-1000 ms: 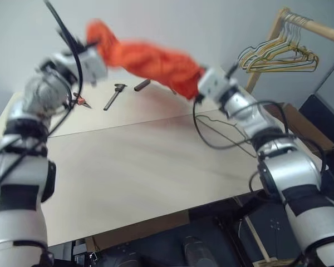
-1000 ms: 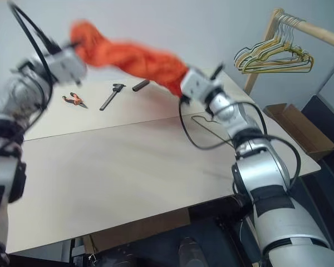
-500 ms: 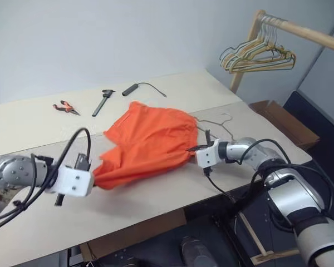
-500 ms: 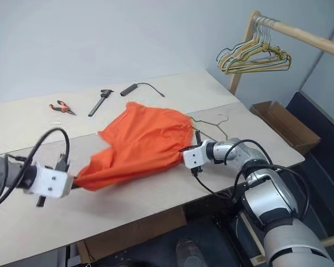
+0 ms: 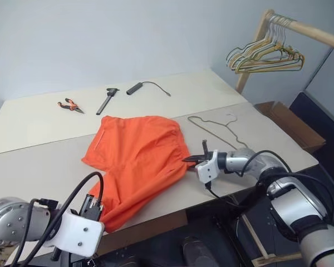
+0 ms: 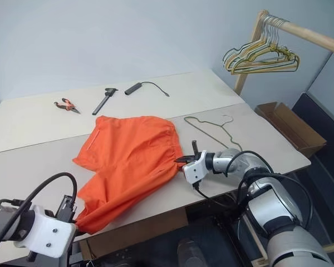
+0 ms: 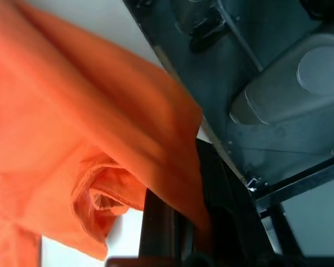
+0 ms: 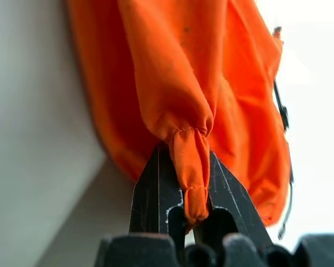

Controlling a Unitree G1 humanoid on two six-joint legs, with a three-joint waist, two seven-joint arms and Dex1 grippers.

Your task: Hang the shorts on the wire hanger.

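Left eye view shows you both pincers, left pincer [image 5: 97, 214] and right pincer [image 5: 193, 159], pinching the shorts [image 5: 134, 158] lying beside the wire hanger [image 5: 217, 129]; tugging could drag cloth off the bench [image 5: 39, 167].

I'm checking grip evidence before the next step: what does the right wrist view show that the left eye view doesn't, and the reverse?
Right wrist view: the right claw pinching a gathered fold of the shorts between its fingers. Left eye view: the wire hanger lying bare on the table beside the shorts, pliers, and the left claw holding a leg hem. Both: orange shorts, right claw, table.
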